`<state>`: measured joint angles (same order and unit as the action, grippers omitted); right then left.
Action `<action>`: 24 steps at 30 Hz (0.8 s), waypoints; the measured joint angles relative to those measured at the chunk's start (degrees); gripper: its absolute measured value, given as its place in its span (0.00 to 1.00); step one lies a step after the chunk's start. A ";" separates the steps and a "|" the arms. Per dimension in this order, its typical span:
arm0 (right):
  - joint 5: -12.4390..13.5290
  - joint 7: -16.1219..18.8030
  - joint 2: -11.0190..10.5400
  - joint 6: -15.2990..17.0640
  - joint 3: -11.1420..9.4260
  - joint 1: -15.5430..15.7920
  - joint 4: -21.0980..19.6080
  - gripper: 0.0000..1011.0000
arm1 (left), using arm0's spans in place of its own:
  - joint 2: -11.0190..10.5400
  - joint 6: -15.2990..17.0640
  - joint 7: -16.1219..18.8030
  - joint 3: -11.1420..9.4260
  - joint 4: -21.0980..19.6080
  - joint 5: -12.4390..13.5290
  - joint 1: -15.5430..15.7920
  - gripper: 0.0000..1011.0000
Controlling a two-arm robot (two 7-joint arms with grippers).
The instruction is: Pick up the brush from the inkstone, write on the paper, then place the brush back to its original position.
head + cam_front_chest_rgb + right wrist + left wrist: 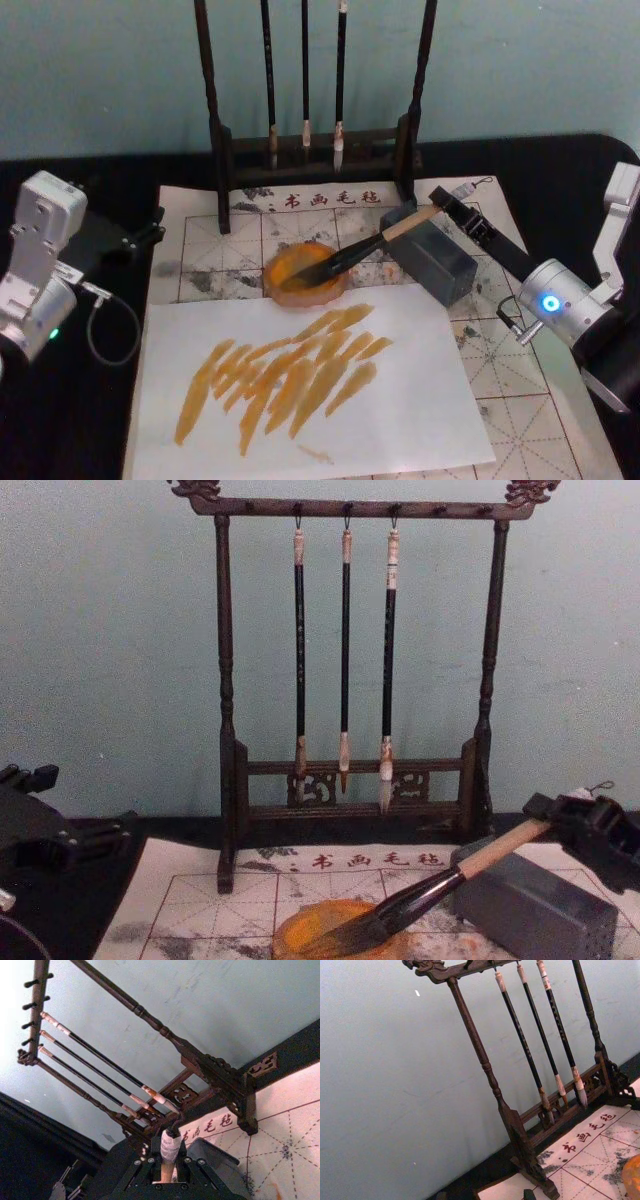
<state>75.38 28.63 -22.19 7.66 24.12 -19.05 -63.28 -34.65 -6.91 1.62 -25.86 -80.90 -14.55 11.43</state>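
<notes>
The brush (370, 245) lies slanted, its dark bushy tip in a round orange dish (300, 272) and its pale handle across the dark grey block of the inkstone (438, 262). My right gripper (452, 205) reaches in from the right and is shut on the brush's whitish end cap (170, 1145). The chest view shows that gripper (560, 820) on the handle end of the brush (440, 885). The paper (500, 360), gridded in red, lies under it all. My left gripper (120, 238) is parked at the left, off the paper.
A plain white sheet (420, 400) with orange strokes covers the front of the gridded paper. A dark wooden rack (310, 150) with three thin hanging brushes stands at the back edge. A black table surface surrounds the paper.
</notes>
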 joint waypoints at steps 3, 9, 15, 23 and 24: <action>0.29 -0.36 0.18 0.19 -0.09 -0.15 0.45 0.18 | 0.00 0.00 0.00 0.00 0.00 0.00 0.00 0.99; 0.94 -0.70 0.50 0.67 -0.25 -0.46 1.36 0.18 | 0.00 0.00 0.00 0.00 0.00 0.00 0.00 0.99; 1.44 -0.87 0.72 1.02 -0.31 -0.72 2.06 0.18 | 0.00 0.00 0.00 0.00 0.00 0.00 0.00 0.99; 1.46 -0.91 0.74 1.05 -0.33 -0.73 2.08 0.18 | 0.00 0.00 0.00 0.00 0.00 0.00 0.00 0.99; 1.46 -0.91 0.74 1.04 -0.33 -0.74 2.07 0.18 | 0.00 0.00 0.00 0.00 0.00 0.00 0.00 0.99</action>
<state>76.83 27.72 -21.45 8.70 23.78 -19.79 -61.20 -34.65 -6.91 1.62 -25.86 -80.90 -14.55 11.43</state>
